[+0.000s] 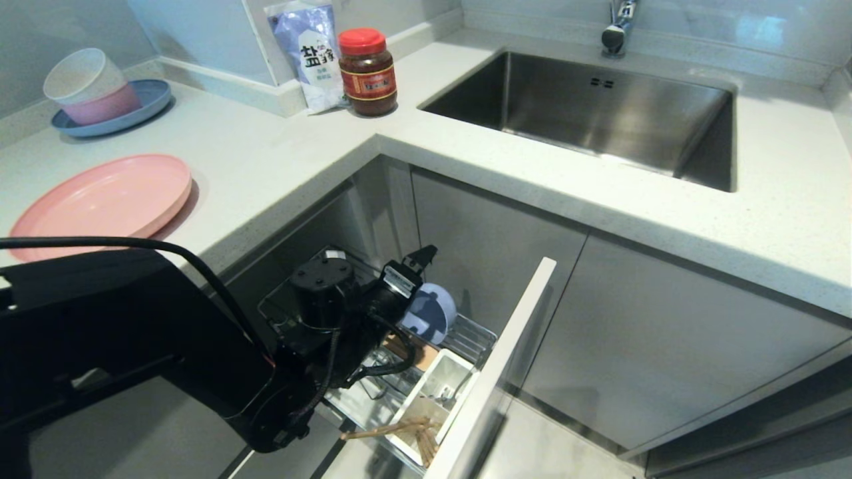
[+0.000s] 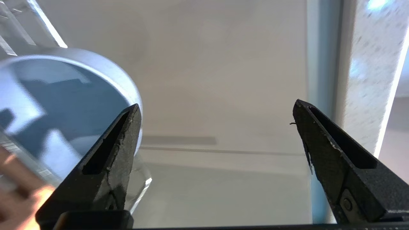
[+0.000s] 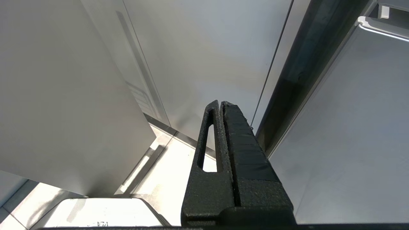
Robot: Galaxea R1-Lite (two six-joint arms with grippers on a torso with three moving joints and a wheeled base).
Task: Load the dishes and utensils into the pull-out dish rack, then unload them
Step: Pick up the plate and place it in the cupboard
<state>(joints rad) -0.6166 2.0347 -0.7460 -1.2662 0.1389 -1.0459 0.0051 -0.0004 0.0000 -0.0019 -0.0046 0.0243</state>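
Observation:
The pull-out dish rack (image 1: 474,340) is drawn out below the counter, with its narrow front panel (image 1: 506,352) on the right. A blue-grey bowl (image 1: 436,309) stands on edge among the prongs. My left gripper (image 2: 215,108) hangs open just over the rack, nothing between its fingers. The bowl (image 2: 48,105) lies just outside one finger (image 2: 115,150). Wooden chopsticks (image 1: 399,431) lie at the rack's near end, by the white cutlery cup (image 1: 432,392). On the counter to the left rests the pink plate (image 1: 106,196). My right gripper (image 3: 220,103) is shut and parked low beside the cabinet doors.
Cream and pink bowls stacked on a blue plate (image 1: 100,100) stand at the counter's back left. A salt bag (image 1: 309,56) and a red-lidded jar (image 1: 367,73) sit in the corner. The steel sink (image 1: 599,113) is at the right. Cabinet doors (image 1: 652,332) flank the rack.

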